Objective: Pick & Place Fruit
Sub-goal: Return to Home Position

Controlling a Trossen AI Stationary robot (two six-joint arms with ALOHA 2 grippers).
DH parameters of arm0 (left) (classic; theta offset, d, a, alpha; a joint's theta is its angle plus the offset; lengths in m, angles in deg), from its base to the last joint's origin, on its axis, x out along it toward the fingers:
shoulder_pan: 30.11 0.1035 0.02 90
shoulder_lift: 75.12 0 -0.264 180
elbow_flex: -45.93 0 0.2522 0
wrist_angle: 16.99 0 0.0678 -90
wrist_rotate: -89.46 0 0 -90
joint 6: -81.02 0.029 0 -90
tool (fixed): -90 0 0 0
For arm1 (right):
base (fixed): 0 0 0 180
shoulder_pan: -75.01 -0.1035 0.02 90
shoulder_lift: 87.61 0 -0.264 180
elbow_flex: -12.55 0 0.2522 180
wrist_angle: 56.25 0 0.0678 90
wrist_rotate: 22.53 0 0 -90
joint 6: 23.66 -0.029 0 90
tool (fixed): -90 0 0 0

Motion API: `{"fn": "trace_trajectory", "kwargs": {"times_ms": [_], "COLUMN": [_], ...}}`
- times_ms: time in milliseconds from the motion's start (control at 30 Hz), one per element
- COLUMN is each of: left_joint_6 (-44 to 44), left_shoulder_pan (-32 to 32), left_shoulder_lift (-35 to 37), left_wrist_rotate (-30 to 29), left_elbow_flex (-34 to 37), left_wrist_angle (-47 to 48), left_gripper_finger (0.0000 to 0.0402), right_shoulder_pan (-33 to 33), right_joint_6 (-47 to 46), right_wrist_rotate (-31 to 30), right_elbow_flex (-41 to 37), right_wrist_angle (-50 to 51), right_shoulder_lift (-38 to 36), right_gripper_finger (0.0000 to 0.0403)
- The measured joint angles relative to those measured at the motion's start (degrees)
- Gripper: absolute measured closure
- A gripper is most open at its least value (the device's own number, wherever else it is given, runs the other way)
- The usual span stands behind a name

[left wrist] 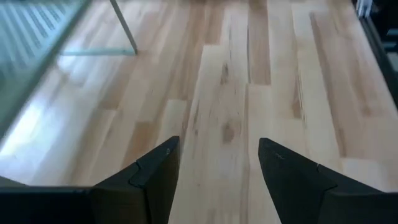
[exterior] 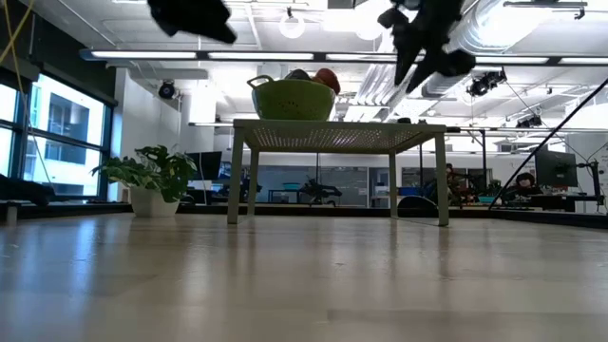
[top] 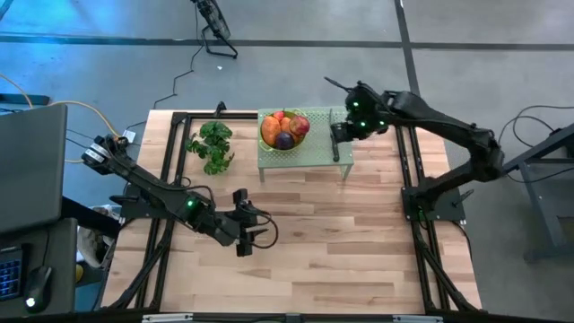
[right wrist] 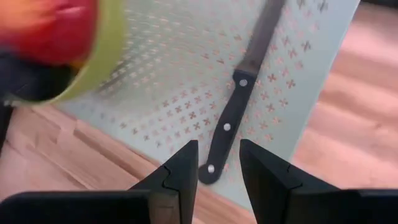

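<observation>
Dark fingers of the right gripper (right wrist: 217, 149) fill the near edge of its wrist view, standing a little apart with nothing between them, pointed down at the black knife (right wrist: 227, 124). That knife lies flat on the pale green perforated shelf (right wrist: 174, 99), its riveted handle ending near the shelf's edge and its blade running away across the top. From above, the right arm reaches in from its base at the table's right side, elbow bent outward, forearm angled toward the shelf's right end, the gripper hanging clear above the surface. The left gripper (left wrist: 217, 146) hovers over the bare wooden table (top: 314, 233), fingers half open and holding nothing; its arm stretches low from the left rear corner toward the table's middle, well apart from the shelf. The fruit (top: 285, 128), orange, red and dark purple pieces, sits heaped in the green strainer bowl (exterior: 293, 98) on the shelf's left part, apart from the knife. A leafy potted plant (top: 212, 144) stands on the table just left of the shelf.
</observation>
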Motion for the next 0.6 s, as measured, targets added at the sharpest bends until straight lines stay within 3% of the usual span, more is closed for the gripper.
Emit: {"fn": "trace_trajectory", "kwargs": {"times_ms": [433,600], "left_joint_6": [6.70,9.87], "left_shoulder_pan": [5.61,8.90], "left_shoulder_lift": [10.87,15.95], "left_wrist_rotate": [1.79,7.96], "left_elbow_flex": [-2.96,-2.92], "left_wrist_angle": [1.95,4.73], "left_gripper_finger": [0.0190,0.0190], "right_shoulder_pan": [-14.11,-20.41], "right_joint_6": [11.25,13.00], "right_wrist_rotate": [-9.41,-13.46], "right_elbow_flex": [0.00,-0.03], "right_wrist_angle": [-0.05,1.31], "right_shoulder_lift": [-14.79,-19.08], "right_gripper_finger": [0.0292,0.0293]}}
